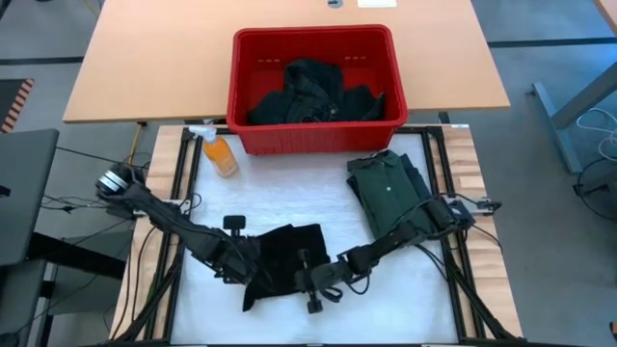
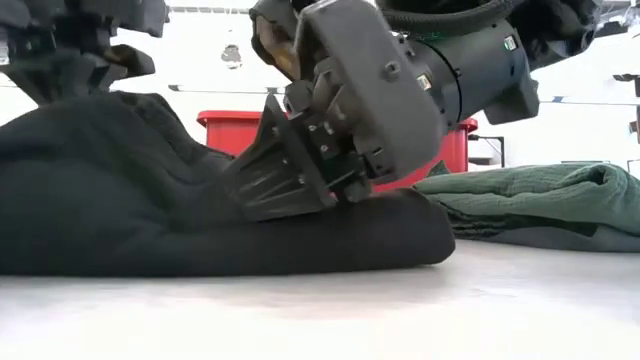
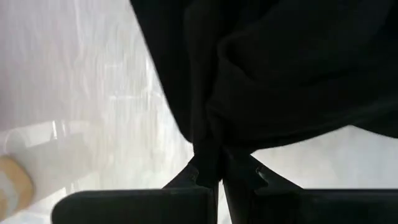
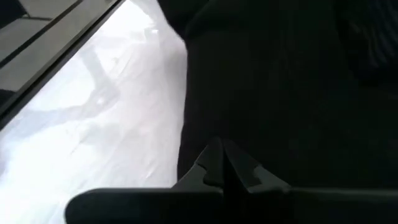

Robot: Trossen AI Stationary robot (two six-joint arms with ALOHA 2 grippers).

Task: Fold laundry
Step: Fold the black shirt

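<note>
Both jaws are clamped on your black garment (image 1: pixel 284 258) mid-table, left gripper (image 1: pixel 253 262) and right gripper (image 1: pixel 310 280) at opposite edges, with the folded green shirt (image 1: pixel 386 188) (beside the red basket (image 1: pixel 253 135)) close right.

No legible text, brand, number or sign anywhere. The orange plastic spray bottle (image 1: pixel 219 154) shows no readable label. The red plastic basket (image 1: pixel 253 106) has no markings that can be made out. Small pale marks on the dark arm housing (image 2: pixel 470 70) in the low view are too small to read.
</note>
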